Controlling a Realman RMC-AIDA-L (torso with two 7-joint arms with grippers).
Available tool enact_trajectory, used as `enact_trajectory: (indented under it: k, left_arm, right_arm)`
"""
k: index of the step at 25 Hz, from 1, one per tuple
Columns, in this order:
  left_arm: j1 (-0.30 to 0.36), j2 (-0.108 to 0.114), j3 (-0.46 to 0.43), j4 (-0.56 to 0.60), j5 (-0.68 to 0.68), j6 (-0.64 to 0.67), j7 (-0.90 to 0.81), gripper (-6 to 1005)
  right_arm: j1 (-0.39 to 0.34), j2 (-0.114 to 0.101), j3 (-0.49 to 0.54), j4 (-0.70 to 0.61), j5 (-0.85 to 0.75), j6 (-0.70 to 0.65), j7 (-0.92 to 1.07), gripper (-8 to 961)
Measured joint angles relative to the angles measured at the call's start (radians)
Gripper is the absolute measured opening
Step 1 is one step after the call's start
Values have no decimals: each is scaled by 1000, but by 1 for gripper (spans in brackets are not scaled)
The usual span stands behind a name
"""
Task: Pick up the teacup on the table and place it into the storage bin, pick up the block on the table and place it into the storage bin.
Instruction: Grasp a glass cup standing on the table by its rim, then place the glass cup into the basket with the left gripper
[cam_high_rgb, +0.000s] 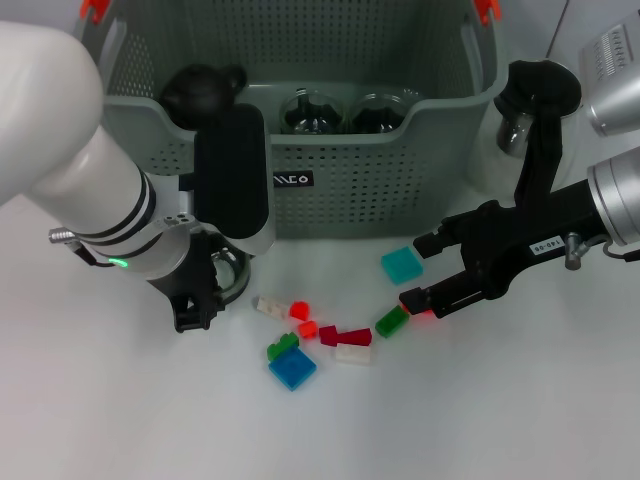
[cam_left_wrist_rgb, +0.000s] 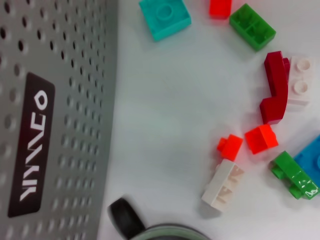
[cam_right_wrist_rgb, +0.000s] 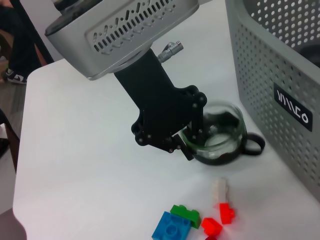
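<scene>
White desk (cam_high_rgb: 520, 420) filled the scene, with the large grey-green perforated plastic storage bin (cam_high_rgb: 380, 190) standing at its far side, its small black label with white lettering (cam_high_rgb: 292, 180) facing the robot. Inside the bin sat what looked like two clear glass vessels (cam_high_rgb: 345, 112), only partly visible.

The left gripper (cam_right_wrist_rgb: 192, 142) hung low at the clear glass teacup with a dark handle (cam_right_wrist_rgb: 220, 135), which stood on the desk just beside the bin's front wall. Its black fingers (cam_right_wrist_rgb: 186, 150) straddled the rim, one seemingly inside and one outside; whether they had pinched the glass could not be told.

The right gripper (cam_high_rgb: 422, 270) reached over the scattered plastic blocks, its fingers wide apart, the lower tip well above a small red block (cam_high_rgb: 420, 306) next to a green block (cam_high_rgb: 392, 321), not touching it. A teal square block (cam_high_rgb: 401, 264) lay just beside it, and red, white, dark red, green and blue blocks (cam_high_rgb: 292, 368) lay between the two arms.

To do the teacup step well, the left fingers should probably close squarely on the rim wall, then lift straight up high enough to clear the bin's front edge before moving in.
</scene>
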Motion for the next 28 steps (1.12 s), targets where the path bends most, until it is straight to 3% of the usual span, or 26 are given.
enact_trajectory:
  k: [9, 17, 21, 28]
  left_arm:
    - [-5, 2, -1, 17, -3, 43, 2, 46]
    - [30, -4, -26, 196, -56, 259, 0, 48]
    - [50, -3, -180, 323, -223, 390, -3, 49]
    - [38, 4, -509, 392, -569, 530, -2, 50]
  right_arm:
    - [0, -2, 4, 0, 0, 0, -1, 893]
    - [0, -3, 5, 0, 0, -7, -2, 893]
    - [0, -6, 4, 0, -1, -26, -2, 892]
    - [-2, -18, 3, -7, -5, -59, -11, 892]
